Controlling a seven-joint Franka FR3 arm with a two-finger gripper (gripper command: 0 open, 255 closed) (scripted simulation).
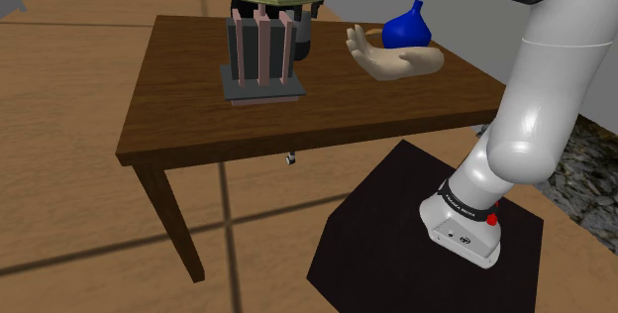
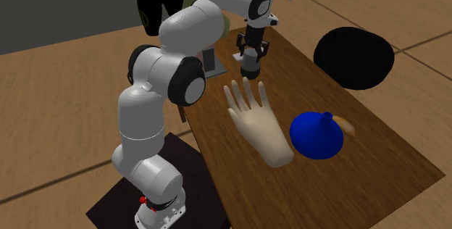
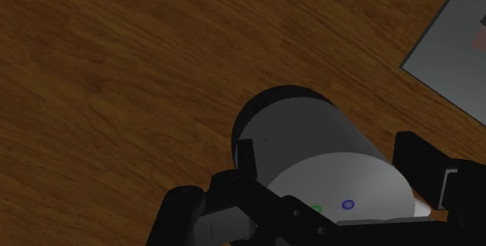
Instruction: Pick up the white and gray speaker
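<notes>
Between the two black fingers of the gripper [image 3: 331, 159] stands the speaker [image 3: 304, 128], a grey cylinder with a pale top and a dark band at its foot. The fingers are spread, one on each side of the speaker's upper part. Whether their pads press on it cannot be told. Two small dots, one green and one blue, mark the pale top in the wrist view.

The second exterior view shows the gripper [image 2: 250, 48] pointing straight down over the speaker [image 2: 250, 67], which is upright on a brown wooden table [image 2: 377, 155]. Just beside the speaker is a table lamp with a flat grey base and pinkish upright slats. A corner of that base [image 3: 452, 50] shows in the wrist view. From the shoulder view the speaker [image 1: 303, 39] is partly hidden behind the lamp.

Further along the table, well apart from the speaker, a beige model hand [image 2: 257, 130] lies palm up with its fingers spread. A blue bulb-shaped vase [image 2: 316, 135] rests just beside it, against the palm in the shoulder view. A black round shape [image 2: 355, 57] sits near the table's far edge in the second exterior view.

The white arm [image 2: 156, 104] rises from a black box stand [image 1: 386, 232] on a wood floor and bends over the table.
</notes>
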